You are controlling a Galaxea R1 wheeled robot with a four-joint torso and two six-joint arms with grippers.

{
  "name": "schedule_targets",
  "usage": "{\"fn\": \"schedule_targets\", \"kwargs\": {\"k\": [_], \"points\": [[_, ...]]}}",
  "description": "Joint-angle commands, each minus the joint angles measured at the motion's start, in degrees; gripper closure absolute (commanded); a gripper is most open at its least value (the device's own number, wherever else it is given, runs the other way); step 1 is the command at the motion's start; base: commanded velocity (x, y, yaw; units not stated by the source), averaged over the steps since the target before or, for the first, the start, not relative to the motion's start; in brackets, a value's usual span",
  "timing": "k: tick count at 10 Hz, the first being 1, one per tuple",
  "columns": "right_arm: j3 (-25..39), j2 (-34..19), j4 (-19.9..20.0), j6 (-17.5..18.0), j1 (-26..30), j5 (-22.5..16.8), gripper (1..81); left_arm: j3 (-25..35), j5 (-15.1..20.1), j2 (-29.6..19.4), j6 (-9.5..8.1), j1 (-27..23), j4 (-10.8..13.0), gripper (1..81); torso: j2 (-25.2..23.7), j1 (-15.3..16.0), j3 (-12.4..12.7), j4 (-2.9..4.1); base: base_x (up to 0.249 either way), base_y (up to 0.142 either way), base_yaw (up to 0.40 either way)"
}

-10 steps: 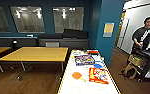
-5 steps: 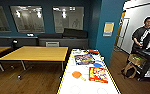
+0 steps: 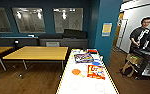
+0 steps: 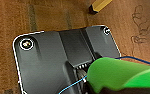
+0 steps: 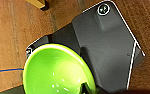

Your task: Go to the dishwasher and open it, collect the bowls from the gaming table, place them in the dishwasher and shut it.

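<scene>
The gaming table (image 3: 66,86) stretches away from me, white-topped with a yellowish edge and colourful board-game boxes (image 3: 83,57). A small round orange thing (image 3: 76,72), by its look a ping-pong paddle, lies on the table's left half. The bright green bowl (image 5: 57,71) shows from the inside in the right wrist view, with a dark fingertip (image 5: 83,88) hooked over its rim, so my right gripper is shut on it. The left wrist view shows the green bowl (image 4: 121,73) from the outside, above the dark plate. The dishwasher is out of view.
Yellow-topped tables (image 3: 36,53) stand to the left on a brown wood floor. A teal wall corner (image 3: 106,30) rises just right of the gaming table. A person (image 3: 141,32) with a control rig stands at the far right. A dark bench (image 3: 63,37) lines the back wall.
</scene>
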Motion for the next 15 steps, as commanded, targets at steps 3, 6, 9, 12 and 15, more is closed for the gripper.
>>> {"fn": "schedule_targets", "kwargs": {"k": [3,6,9,12,15], "points": [[-1.7,0.97,-0.81,-1.39,2.41,-1.97,81.1,0.03,1.32,-1.13,0.2,-2.0,0.12,81.1,0.0,-0.02,0.0,0.0,-0.148,0.0,0.0],[-2.67,0.97,-1.16,-1.39,2.41,-2.14,81.1,-0.32,1.41,-0.69,0.2,-2.0,0.21,81.1,0.0,-0.07,0.0,0.0,-0.15,0.0,0.0],[-2.67,1.24,-1.34,-1.47,2.41,-2.32,81.1,-2.07,1.41,0.72,0.2,-1.91,0.65,81.1,0.0,-0.07,0.0,0.0,-0.15,0.0,0.0],[-2.67,1.76,-1.77,-1.47,2.32,-2.32,81.1,-4.1,1.32,1.95,0.2,-1.91,0.65,81.1,0.0,-0.07,0.0,0.0,-0.15,0.0,0.0],[-2.67,1.76,-1.78,-1.39,2.41,-2.32,81.1,-4.18,1.32,1.95,0.29,-1.91,0.56,81.1,0.0,-0.07,0.02,0.0,-0.15,0.0,0.0]]}}
